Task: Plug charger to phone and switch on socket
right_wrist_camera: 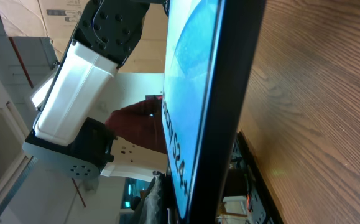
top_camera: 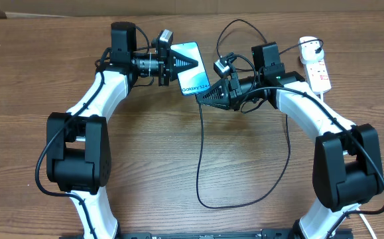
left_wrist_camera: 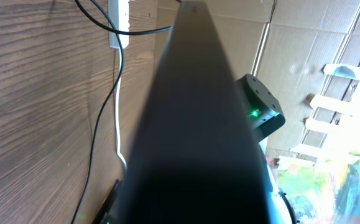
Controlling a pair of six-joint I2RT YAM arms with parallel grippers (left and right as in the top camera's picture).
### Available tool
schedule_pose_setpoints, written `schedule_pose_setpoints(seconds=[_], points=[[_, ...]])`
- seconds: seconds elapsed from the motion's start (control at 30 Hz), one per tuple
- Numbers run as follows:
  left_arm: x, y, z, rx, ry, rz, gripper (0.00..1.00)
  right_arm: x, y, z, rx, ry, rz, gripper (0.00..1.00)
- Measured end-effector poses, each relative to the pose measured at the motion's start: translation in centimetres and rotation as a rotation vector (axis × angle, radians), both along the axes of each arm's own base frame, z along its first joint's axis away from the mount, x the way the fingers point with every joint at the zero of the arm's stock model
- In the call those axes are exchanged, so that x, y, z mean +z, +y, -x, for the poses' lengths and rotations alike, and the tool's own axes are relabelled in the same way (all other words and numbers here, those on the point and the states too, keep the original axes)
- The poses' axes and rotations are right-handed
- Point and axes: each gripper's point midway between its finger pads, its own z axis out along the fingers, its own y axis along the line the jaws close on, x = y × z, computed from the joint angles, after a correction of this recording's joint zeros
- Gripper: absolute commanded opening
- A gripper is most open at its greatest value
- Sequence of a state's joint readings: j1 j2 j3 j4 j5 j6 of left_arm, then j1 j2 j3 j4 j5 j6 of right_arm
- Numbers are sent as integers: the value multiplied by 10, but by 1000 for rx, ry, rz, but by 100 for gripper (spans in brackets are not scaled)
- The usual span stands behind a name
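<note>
Left pincer [top_camera: 178, 64] clamped on phone [top_camera: 195, 76] left edge, lifting it off table [top_camera: 152, 166] at far centre so port end faces near. Right pincer [top_camera: 201, 95] closed at that end, charger [top_camera: 199, 153] cable trailing near from tips, likely pinching connector for insertion. Socket [top_camera: 319, 74] far right, untouched.

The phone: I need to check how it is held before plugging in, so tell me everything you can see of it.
The phone is a slim rectangular slab with a dark bezel and a lit blue-cyan screen reading "Galaxy S24". It sits slantwise between the arms, screen facing up. The left gripper is shut on one long edge; the right gripper meets its lower end, where a black cable arrives.
</note>
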State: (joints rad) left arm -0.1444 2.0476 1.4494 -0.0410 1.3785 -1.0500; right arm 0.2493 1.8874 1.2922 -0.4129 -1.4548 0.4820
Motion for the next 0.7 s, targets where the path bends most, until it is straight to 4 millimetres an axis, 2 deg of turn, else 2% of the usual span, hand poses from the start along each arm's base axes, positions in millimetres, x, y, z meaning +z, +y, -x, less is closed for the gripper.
schedule_pose_setpoints(seconds=[0.7], points=[[0, -7, 2, -10, -7, -3, 4, -1, -2, -1, -5, 9, 1, 4]])
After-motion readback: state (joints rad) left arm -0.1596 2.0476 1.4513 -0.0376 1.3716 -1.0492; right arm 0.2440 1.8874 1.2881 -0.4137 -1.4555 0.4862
